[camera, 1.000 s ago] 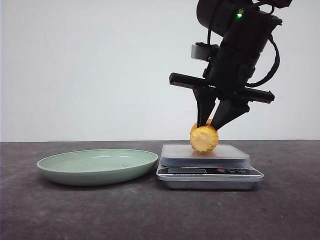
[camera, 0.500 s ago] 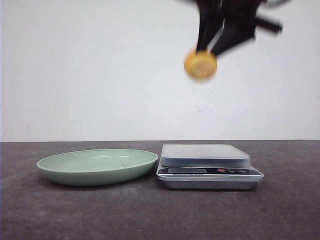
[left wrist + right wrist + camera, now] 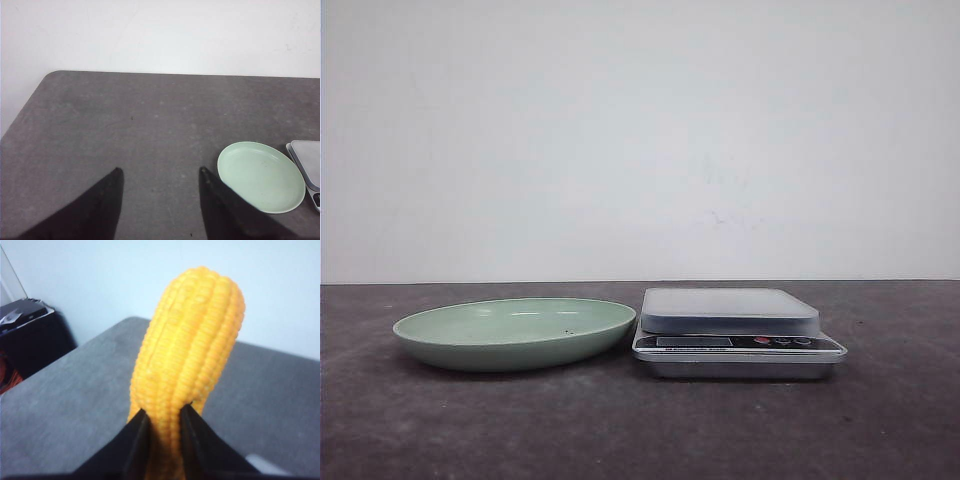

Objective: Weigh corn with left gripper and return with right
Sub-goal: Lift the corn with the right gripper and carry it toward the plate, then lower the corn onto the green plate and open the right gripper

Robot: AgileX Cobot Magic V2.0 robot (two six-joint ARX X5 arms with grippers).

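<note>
Right now the short yellow-orange ribbed corn cob (image 3: 192, 355) is clamped between the black tapering fingers of the right gripper (image 3: 165, 432), gripped low on its body so that most of its length juts out past the fingertips. Its long axis runs straight on from the fingers, rounded end farthest from the claw; the paler cut end is not visible from the right wrist camera. From the front, neither arm nor corn is in sight, so the cob is evidently held high above the dark grey table (image 3: 880, 420), and the silver kitchen scale with its frosted square platform (image 3: 730, 310) stands bare, just beside the shallow pale green ceramic plate (image 3: 430, 335), which also holds nothing. The left gripper (image 3: 159, 175) hangs well away over bare tabletop, its two black fingers spread apart with nothing between them, plate and a corner of the scale off to one side. I'd judge the weighing is done and the step in hand is the return to the plate. To do it well, the right arm should come down over the plate's middle, tilting so the cob lies along the dish and does not land on its rounded end, and should let go only when the corn is nearly touching, since a ribbed cylinder like this will likely roll.
</note>
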